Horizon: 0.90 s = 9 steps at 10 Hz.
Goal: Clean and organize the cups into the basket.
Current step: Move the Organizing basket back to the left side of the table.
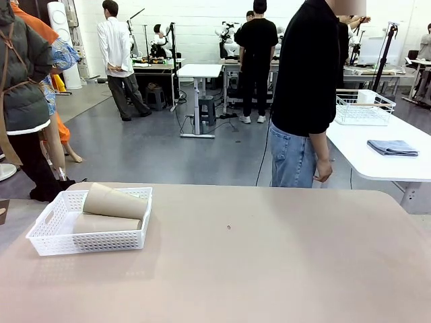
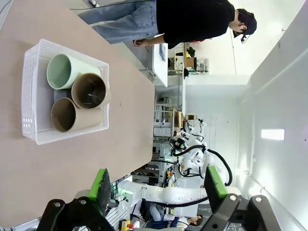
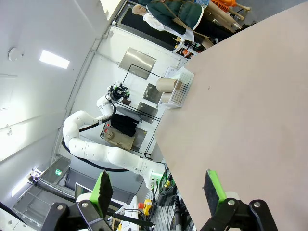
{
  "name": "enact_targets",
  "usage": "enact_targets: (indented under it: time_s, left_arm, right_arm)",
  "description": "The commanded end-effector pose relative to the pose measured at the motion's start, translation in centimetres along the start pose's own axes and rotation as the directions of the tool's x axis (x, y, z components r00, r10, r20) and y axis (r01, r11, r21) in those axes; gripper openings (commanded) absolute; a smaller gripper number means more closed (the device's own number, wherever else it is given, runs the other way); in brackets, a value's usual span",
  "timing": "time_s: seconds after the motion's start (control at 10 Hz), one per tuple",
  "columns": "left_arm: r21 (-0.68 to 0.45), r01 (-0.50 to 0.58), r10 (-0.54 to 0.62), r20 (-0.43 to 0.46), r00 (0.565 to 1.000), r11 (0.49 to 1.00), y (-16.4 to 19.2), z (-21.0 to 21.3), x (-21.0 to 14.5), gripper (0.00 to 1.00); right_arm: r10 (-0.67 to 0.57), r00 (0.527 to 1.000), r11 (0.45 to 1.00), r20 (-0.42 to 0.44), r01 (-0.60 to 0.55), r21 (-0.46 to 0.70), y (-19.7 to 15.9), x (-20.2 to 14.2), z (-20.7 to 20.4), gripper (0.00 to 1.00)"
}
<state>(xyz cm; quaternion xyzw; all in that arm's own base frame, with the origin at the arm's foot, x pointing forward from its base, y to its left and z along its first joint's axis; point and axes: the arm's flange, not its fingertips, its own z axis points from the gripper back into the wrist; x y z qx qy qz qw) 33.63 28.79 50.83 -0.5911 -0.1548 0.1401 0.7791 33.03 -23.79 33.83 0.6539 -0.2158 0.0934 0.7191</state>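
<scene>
Cups lie on their sides in the white lattice basket [image 1: 47, 232] at the bench's [image 1: 269, 269] left side — two tan ones [image 1: 116, 200] stacked in front view. Left wrist view looks into the mouths: mint cup [image 2: 60, 71], two tan [image 2: 89, 90]; bases hidden. A dark patch sits behind them — can't make it out. Left end effector [image 2: 156, 185] spread wide, holding nothing, off the bench. Right end effector [image 3: 159, 188] likewise spread, empty. Person [image 1: 306, 87] stands at far edge, head cropped.

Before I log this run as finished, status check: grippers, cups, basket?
Left gripper open, empty. Right gripper open, empty. Three cups lying in the basket, two tan, one mint. Person standing at far edge, hands off the table.
</scene>
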Motion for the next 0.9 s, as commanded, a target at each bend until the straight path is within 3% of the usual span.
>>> enact_targets:
  time_s: [0.0,0.8]
  left_arm:
    - [0.002,0.001,-0.001,0.001,1.000,1.000,-0.01,0.16,-0.06,1.00]
    - [0.002,0.001,-0.001,0.001,1.000,1.000,-0.01,0.16,-0.06,1.00]
  right_arm:
    - [0.002,1.000,1.000,0.000,-0.002,-0.001,0.08,0.02,-0.01,1.00]
    - [0.002,1.000,1.000,0.000,-0.002,-0.001,0.08,0.02,-0.01,1.00]
